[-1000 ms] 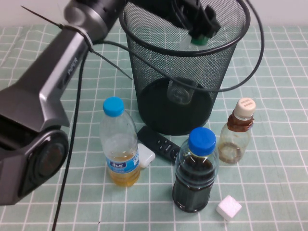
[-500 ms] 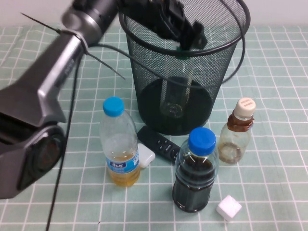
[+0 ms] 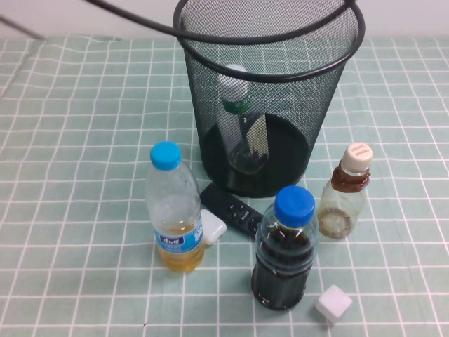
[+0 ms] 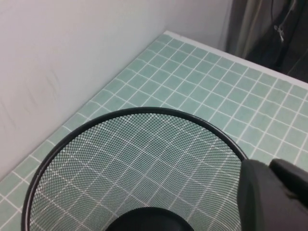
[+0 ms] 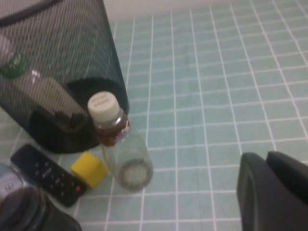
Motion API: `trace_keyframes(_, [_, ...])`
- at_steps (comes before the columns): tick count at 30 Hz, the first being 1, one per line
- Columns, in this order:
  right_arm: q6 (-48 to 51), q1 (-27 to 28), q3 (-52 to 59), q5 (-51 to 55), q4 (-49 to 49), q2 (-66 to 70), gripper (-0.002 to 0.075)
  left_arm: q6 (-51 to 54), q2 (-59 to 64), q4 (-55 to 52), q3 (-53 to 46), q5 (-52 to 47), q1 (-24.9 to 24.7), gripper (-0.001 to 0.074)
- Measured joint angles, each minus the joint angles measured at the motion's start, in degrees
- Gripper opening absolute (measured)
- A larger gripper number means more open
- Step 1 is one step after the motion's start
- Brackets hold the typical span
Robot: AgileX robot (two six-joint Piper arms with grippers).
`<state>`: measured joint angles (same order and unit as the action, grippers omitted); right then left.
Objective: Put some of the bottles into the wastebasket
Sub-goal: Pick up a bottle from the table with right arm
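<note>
The tall clear plastic bottle with the white cap and green neck label (image 3: pixel 237 119) lay leaning inside the big round black wire-mesh wastebasket (image 3: pixel 330 105). The small squat clear bottle with the cream cap and brown neck band (image 3: pixel 345 195) stood on the green checked table (image 3: pixel 70 140), near the wastebasket at its 4 o'clock.

I think the squat bottle was next. A good way would be to grab it round its fat middle, lift it straight up above the rim, and let go over the middle of the wastebasket. The blue-capped bottle of dark liquid (image 3: pixel 284 249) stood close at its 8 o'clock, so it could get bumped.

The left gripper (image 4: pixel 272 192) hung over the wastebasket. The right gripper (image 5: pixel 274 190) was above the table near the squat bottle. Both were cut off at the edge, but they were closed. The mesh made the bottle inside hard to see.
</note>
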<state>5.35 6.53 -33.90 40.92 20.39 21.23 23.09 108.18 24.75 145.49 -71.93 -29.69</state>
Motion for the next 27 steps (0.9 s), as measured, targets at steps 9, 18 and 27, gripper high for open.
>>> trace_keyframes(9, [19.2, 0.0, -14.3, 7.2, 11.2, 25.5, -0.0001, 1.6, -26.6, -7.4, -29.4, 4.4, 0.0, -0.0001])
trace_keyframes(18, [36.4, -8.7, -16.4, 2.6, 25.5, 39.3, -0.0001, -2.6, -59.1, -16.0, -73.0, 26.4, 0.0, -0.0002])
trace_keyframes(27, [41.9, -24.2, -16.4, -14.8, 23.6, 40.8, 0.0092, -8.2, -86.7, -15.1, -112.4, 45.8, 0.0, -0.0003])
